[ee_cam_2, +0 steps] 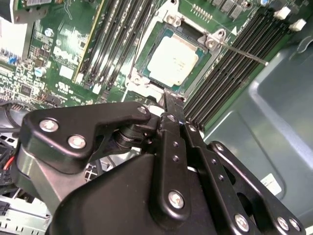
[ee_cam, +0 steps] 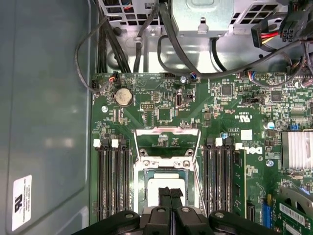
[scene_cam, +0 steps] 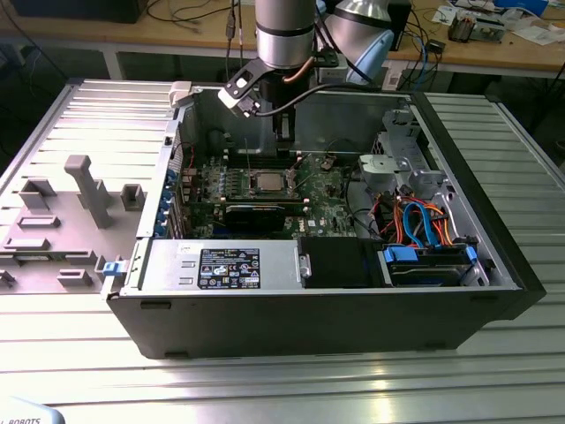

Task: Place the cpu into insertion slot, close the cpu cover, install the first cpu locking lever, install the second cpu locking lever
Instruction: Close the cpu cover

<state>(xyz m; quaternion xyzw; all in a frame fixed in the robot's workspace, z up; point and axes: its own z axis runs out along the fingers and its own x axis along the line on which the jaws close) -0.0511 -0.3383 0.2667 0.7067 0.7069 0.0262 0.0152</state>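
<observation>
Silvery on top, the cpu (ee_cam: pixel 166 185) sat flat in the slot (ee_cam: pixel 140 188) on the green board (ee_cam: pixel 161 98). In the second wrist view the cpu (ee_cam_2: pixel 177 58) showed its whole pale square face inside the slot's metal rim.

My fingers (ee_cam: pixel 171 192) were pressed together with nothing held between them, their black tips side by side. In the first wrist view they overlapped the near edge of the cpu. I could not tell whether they touched it or hung above it.

The cover (ee_cam: pixel 166 133) was open. It was a thin metal frame lying back beyond the slot, on the side away from my fingers, and green board showed through its window. In the second wrist view a lever (ee_cam_2: pixel 242 53), a thin bright rod, stood out from one corner of the slot. It crossed over the black memory slots (ee_cam_2: pixel 220 83) that ran along both sides of the slot.

In the exterior view the black case (scene_cam: pixel 353 327) lay open on the ribbed metal tabletop (scene_cam: pixel 265 389). My arm reached down into it from above. My fingers (scene_cam: pixel 282 134) were over the board near the case's far wall, and the cpu (scene_cam: pixel 267 183) was close in front of them. Blue and orange cables (scene_cam: pixel 424 221) were bundled inside the case toward the exterior view's right. A grey fixture (scene_cam: pixel 84 199) stood on the tabletop outside the case, at the exterior view's left.
</observation>
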